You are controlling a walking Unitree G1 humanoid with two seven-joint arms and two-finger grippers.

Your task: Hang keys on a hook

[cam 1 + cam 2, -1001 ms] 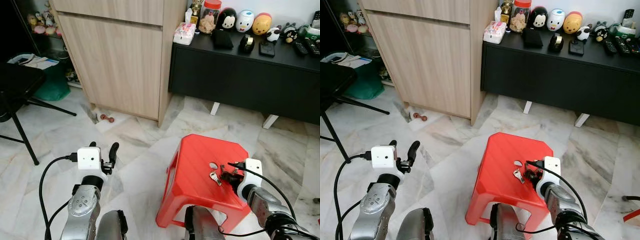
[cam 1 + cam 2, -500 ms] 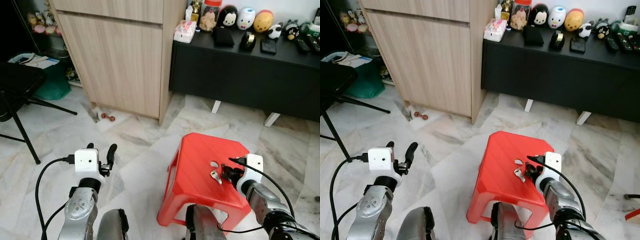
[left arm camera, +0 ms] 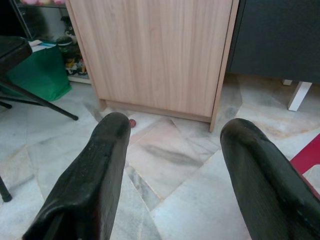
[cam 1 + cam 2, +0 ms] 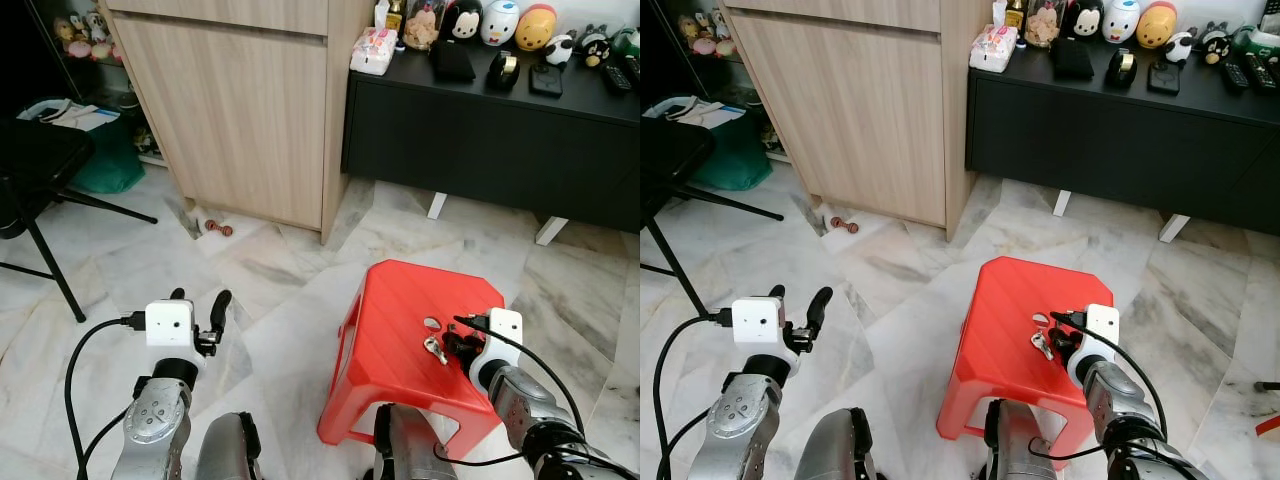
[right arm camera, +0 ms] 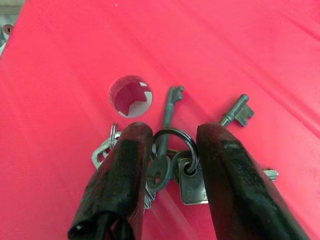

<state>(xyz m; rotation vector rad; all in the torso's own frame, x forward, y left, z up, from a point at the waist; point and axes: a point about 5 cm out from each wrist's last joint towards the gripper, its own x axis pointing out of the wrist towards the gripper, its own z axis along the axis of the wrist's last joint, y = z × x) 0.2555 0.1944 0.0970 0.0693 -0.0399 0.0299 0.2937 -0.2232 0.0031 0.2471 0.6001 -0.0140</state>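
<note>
Keys (image 5: 175, 160) on red stool (image 4: 400, 330) | right fingers (image 5: 125, 175) part-open — straddling key ring | left fingers (image 3: 95, 180) apart — empty

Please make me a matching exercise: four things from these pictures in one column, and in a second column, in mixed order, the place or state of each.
Things:
1. keys
2. left gripper
3. tissue pack
4. right gripper

Places or states:
a. on the black cabinet
b. fingers around the key ring
c. lying on the red stool
d. open, above the marble floor

Pairs: 1-c, 2-d, 3-a, 4-b
</note>
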